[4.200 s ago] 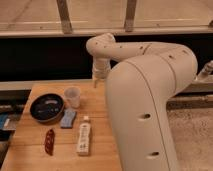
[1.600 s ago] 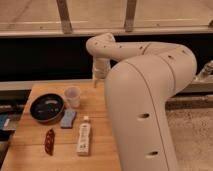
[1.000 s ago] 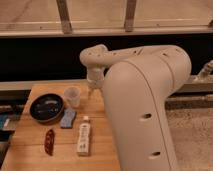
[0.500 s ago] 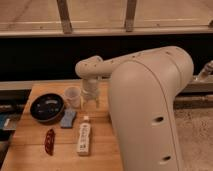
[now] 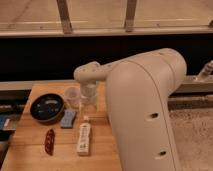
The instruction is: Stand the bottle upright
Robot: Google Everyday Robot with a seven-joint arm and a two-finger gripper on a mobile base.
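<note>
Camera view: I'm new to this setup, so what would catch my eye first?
The big white arm fills the right half, its gripper hanging over the table beside the cup. Just in front of it, the bottle lies flat on the wood, cap toward the gripper.

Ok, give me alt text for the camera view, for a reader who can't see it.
A white bottle lies flat on a wooden table, and the robot's gripper hangs just beyond its cap, beside a translucent cup. A dark bowl, blue sponge and reddish-brown object sit to its left in the picture.
</note>
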